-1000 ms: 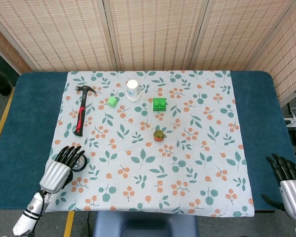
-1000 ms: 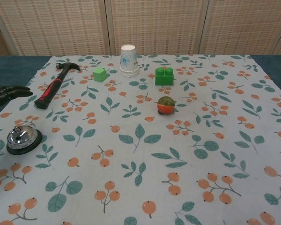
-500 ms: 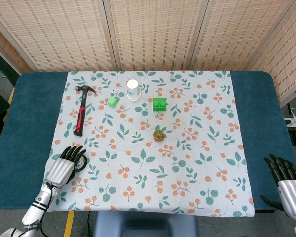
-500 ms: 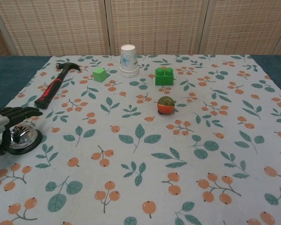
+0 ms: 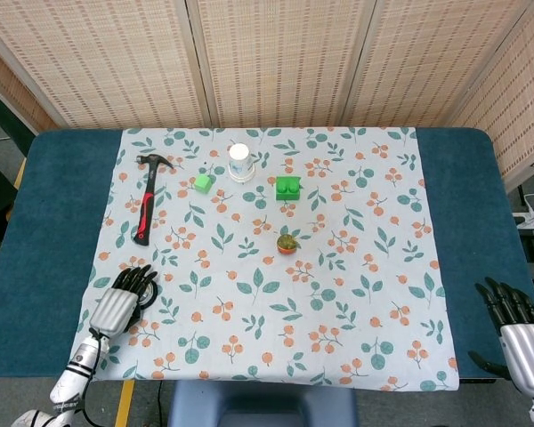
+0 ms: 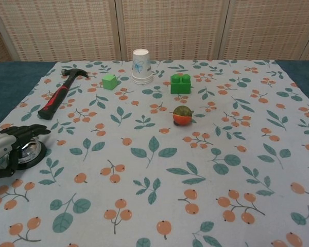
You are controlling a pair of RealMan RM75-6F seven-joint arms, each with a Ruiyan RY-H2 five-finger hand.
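On the floral cloth (image 5: 356, 294), left hand (image 5: 120, 302) over the bell (image 6: 30, 150)

Past the bell lie the hammer (image 5: 146, 206), green brick (image 5: 287, 188), paper cup (image 5: 240, 162), ball (image 5: 287, 243) and small cube (image 5: 202, 182); left fingers (image 6: 26, 131) extend flat across the bell, gripping nothing; right hand (image 5: 516, 329), far across the surface, spread and empty

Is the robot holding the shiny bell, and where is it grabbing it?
Not clearly. The left hand lies over the bell with fingers across its top, but a grip cannot be told. The right hand holds nothing.
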